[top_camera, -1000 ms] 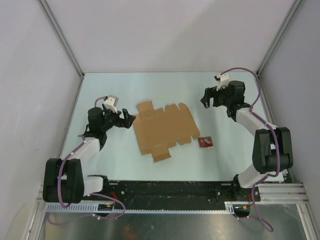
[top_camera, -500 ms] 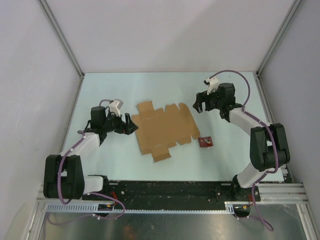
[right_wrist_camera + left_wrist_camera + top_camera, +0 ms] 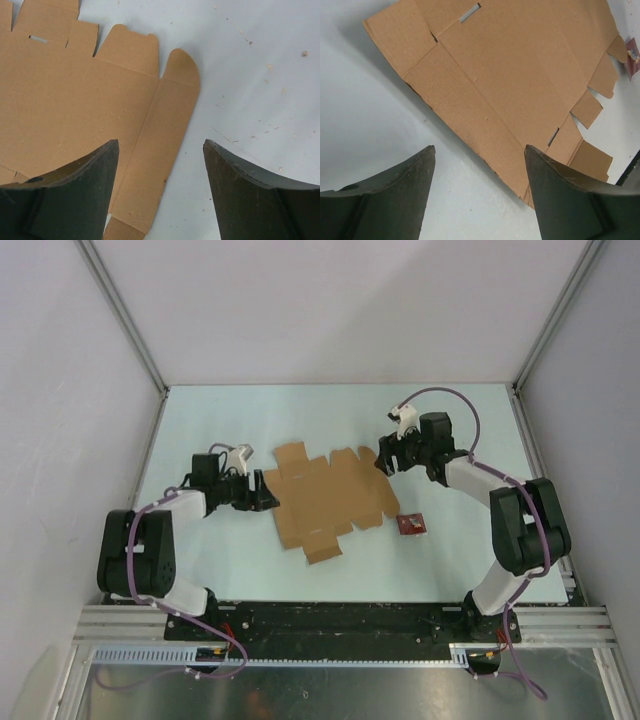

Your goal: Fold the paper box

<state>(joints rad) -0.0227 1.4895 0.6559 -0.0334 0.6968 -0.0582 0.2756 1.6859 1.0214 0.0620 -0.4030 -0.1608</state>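
**Flat Cardboard Sheet Lies on Pale Table**

A pale blue-green table (image 3: 330, 420) carries two things. The paper box (image 3: 325, 500), a brown die-cut sheet, lies flat and unfolded between the left gripper (image 3: 266, 496) and the right gripper (image 3: 386, 462), its slots and tabs showing. One long edge lies just ahead of the left gripper's tips; a rounded corner flap lies just ahead of the right gripper. A small red packet (image 3: 410, 524) lies nearer the arm bases than the right gripper, close beside the sheet but apart from it. Dark specks dot the bare surface ahead of the right gripper.
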